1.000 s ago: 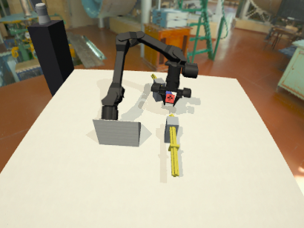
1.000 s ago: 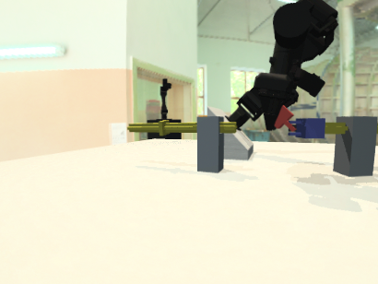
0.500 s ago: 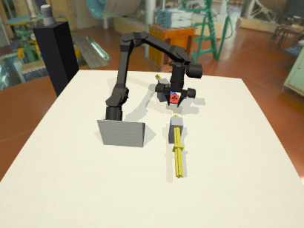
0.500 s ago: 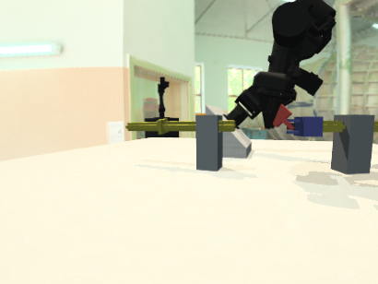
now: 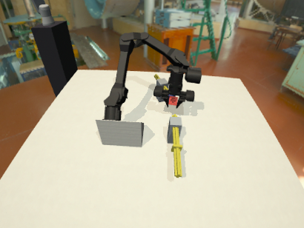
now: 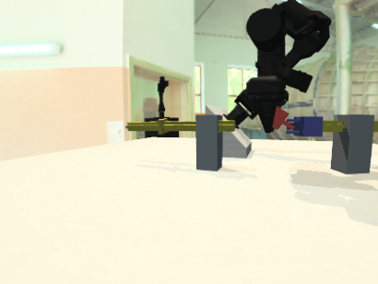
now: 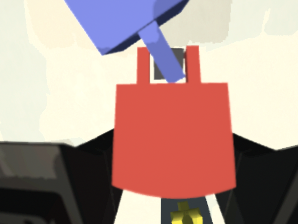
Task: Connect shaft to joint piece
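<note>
The red joint piece is between the fingers of my gripper, which is shut on it. It looks tilted in the exterior view; its opening is hidden. Its two red arms flank a tongue of the blue hinge part. This sits on the first yellow shaft, at the first grey block. The second yellow shaft runs through the second grey block. A gap separates its inner end from the red piece.
A grey slab stands in front of the arm's base, left of the second block in the top view. The second shaft has a yellow collar outside its block. The white tabletop carries the blocks.
</note>
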Controlling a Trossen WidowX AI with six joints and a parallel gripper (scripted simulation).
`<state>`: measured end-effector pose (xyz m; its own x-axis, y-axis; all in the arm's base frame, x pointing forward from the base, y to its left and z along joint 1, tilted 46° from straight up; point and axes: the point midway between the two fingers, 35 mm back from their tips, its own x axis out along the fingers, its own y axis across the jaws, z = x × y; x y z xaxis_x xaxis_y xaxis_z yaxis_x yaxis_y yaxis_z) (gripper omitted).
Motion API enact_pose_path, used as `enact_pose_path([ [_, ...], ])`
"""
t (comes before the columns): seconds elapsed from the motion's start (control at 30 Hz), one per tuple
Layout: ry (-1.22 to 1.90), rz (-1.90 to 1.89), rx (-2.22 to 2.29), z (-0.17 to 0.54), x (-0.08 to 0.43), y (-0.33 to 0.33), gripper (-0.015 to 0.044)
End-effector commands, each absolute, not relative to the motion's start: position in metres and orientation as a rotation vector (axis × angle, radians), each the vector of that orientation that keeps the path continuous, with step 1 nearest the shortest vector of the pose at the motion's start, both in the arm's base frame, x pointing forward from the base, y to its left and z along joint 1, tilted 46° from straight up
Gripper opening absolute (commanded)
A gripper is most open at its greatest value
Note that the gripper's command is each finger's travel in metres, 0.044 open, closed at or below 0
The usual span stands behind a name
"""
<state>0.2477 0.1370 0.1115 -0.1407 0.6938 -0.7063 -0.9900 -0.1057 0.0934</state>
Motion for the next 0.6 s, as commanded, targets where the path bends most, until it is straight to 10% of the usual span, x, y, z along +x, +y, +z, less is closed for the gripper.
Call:
enact_pose_path([
  [0.0, 0.605, 1.637, -0.549, 0.1084, 0.248, 0.1383, 0.0],
  [0.57, 0.417, 1.698, -0.404, 0.1, 0.2493, 0.143, 0.0],
])
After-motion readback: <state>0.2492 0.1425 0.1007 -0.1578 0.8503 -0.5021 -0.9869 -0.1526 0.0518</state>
